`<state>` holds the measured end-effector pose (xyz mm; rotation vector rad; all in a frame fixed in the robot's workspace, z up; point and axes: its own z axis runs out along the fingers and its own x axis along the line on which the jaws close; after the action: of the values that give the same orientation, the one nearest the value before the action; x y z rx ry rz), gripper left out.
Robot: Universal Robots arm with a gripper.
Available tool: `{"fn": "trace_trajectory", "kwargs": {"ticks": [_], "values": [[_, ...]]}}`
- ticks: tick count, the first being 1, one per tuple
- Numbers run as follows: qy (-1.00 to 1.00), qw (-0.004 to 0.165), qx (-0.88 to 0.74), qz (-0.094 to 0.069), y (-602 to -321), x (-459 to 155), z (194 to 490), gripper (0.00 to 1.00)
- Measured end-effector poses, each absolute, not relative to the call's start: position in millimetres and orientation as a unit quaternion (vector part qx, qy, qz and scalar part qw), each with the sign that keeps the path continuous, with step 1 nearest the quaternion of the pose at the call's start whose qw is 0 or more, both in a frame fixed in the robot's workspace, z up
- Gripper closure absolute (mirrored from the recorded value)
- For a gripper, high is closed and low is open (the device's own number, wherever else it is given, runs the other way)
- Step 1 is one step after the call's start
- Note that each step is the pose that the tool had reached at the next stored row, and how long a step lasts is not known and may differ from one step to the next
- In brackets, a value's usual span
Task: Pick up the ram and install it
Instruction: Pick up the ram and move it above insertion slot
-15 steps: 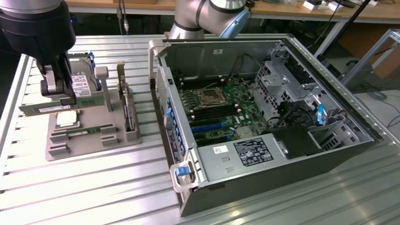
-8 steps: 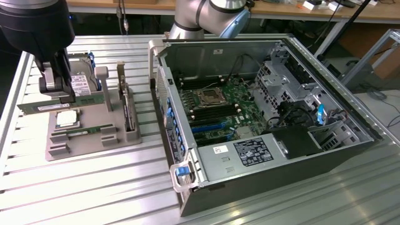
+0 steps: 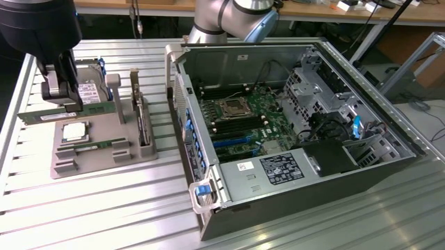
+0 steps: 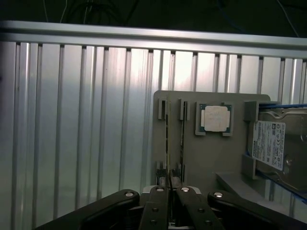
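The ram point(image 3: 66, 114) is a long, thin green stick with a pale label. It hangs level just above the grey parts tray point(image 3: 97, 161) at the exterior view's left, with my gripper point(image 3: 61, 107) shut on its middle. In the wrist view the ram point(image 4: 167, 143) shows edge-on as a thin line running out from between the black fingers point(image 4: 156, 206) of the gripper point(image 4: 169, 191). A second green stick point(image 3: 90, 146) lies in a slot of the tray. The open computer case point(image 3: 292, 172) with its green motherboard point(image 3: 243, 125) lies at the exterior view's right.
The tray also carries a square silver processor point(image 3: 74, 131) point(image 4: 214, 118) and a boxy hard drive point(image 3: 90, 91) point(image 4: 268, 143). Upright grey posts point(image 3: 139, 112) stand at the tray's case side. The case's raised side wall point(image 3: 182, 104) lies between tray and motherboard. Ribbed aluminium table point(image 3: 104, 213) all around.
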<state>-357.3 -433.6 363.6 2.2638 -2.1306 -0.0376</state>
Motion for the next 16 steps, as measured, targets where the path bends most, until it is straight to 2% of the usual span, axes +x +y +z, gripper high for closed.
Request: {"fn": "trace_trajectory", "kwargs": {"ticks": [16], "values": [[-0.685, 0.016, 0.728, -0.012, -433.6, -357.2, 382.5, 0.88]]}}
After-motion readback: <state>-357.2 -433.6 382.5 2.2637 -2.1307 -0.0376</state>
